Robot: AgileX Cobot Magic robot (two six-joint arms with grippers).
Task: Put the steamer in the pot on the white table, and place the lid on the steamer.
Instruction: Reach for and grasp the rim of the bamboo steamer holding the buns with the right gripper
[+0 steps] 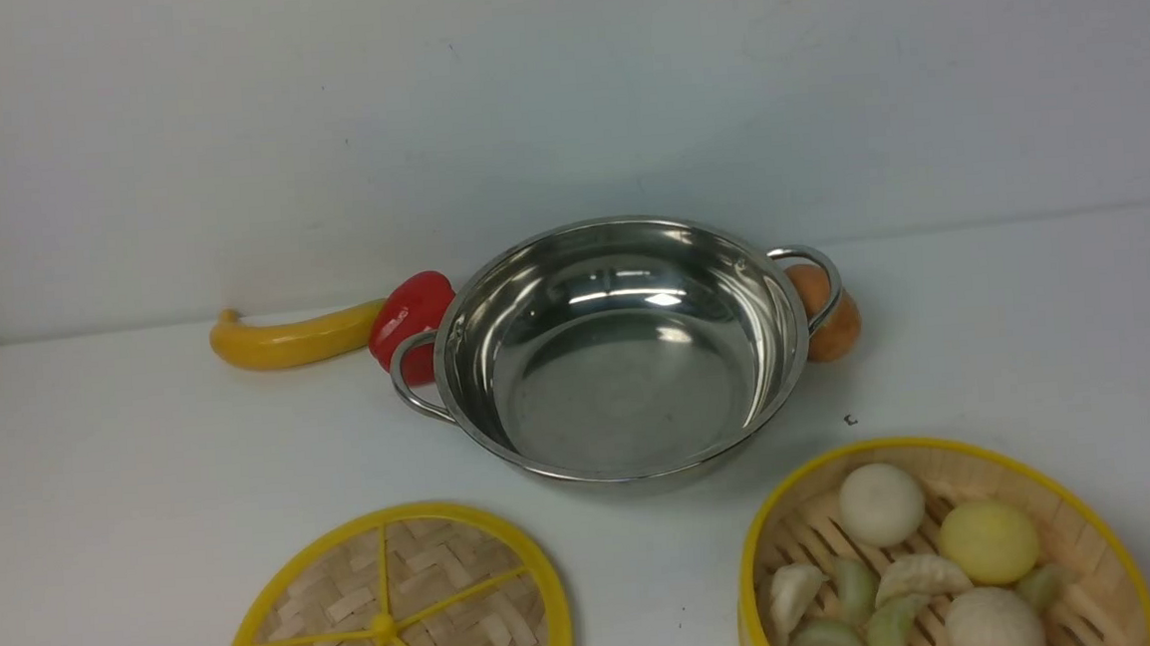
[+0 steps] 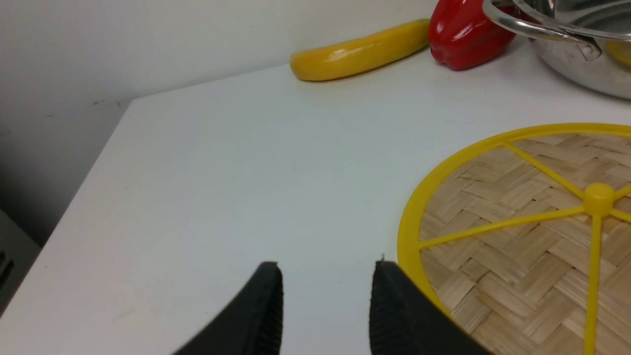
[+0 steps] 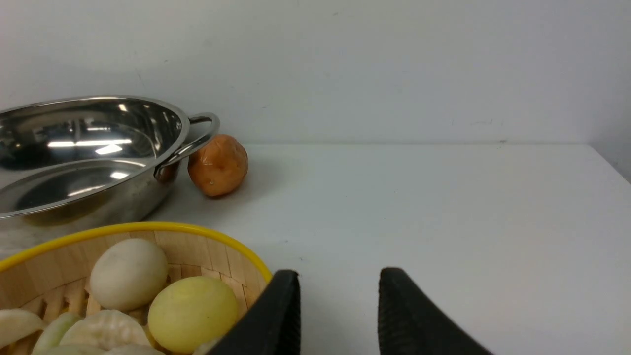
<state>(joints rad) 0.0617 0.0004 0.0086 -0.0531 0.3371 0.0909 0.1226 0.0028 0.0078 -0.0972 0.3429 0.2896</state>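
On white desk (image 1: pixel 124 460): pot (image 1: pixel 534 306) back centre, upright; lid (image 1: pixel 393 614) flat at front left; steamer (image 1: pixel 1077 532) with buns at front right, outside pot, uncovered. Open, gripping nothing: left pincer (image 2: pixel 328 268) raised in the air, short of lid, right pincer (image 3: pixel 340 276) raised in the air, short of steamer. By pot handles: yellow banana-like toy (image 1: pixel 287 341), red pepper (image 1: pixel 410 318), brown ball (image 1: pixel 835 322).
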